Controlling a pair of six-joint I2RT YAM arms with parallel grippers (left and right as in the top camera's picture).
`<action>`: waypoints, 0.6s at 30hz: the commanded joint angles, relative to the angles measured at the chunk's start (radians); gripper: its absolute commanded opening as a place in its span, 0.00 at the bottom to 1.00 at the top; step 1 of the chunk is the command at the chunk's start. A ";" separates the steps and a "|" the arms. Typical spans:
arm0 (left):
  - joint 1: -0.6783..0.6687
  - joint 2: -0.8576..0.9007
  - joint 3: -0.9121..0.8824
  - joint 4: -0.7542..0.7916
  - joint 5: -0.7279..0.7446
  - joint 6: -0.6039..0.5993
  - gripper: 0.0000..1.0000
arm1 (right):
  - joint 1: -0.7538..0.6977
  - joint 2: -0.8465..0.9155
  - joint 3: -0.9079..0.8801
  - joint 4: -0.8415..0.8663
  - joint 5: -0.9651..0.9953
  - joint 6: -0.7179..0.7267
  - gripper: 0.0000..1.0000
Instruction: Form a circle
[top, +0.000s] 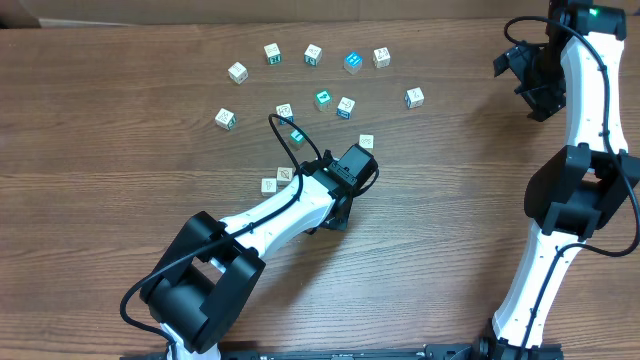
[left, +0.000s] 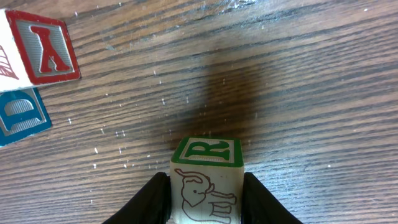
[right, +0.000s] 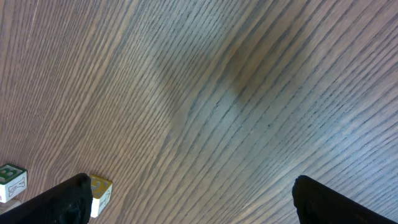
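Note:
Several small pale wooden cubes lie in a wide loose scatter across the far middle of the table; they do not form a tight circle. My left gripper is low over the table just below that scatter. In the left wrist view its fingers press both sides of a cube that has a green R face and an elephant drawing. The overhead view hides this cube under the wrist. My right gripper hangs at the far right, and its jaws stand wide open over bare wood.
A red-lettered cube and a blue-lettered cube lie to the left of the held cube. Two cubes sit beside my left forearm. A yellow-faced cube and a green-faced cube lie by my right gripper's left finger.

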 joint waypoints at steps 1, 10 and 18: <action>0.002 0.010 0.006 -0.004 -0.011 -0.001 0.33 | -0.002 -0.027 0.017 0.001 0.002 -0.002 1.00; 0.010 0.010 0.008 -0.001 -0.069 0.002 0.27 | -0.002 -0.027 0.017 0.001 0.002 -0.002 1.00; 0.043 0.010 0.008 -0.001 -0.076 0.002 0.28 | -0.002 -0.027 0.017 0.001 0.002 -0.002 1.00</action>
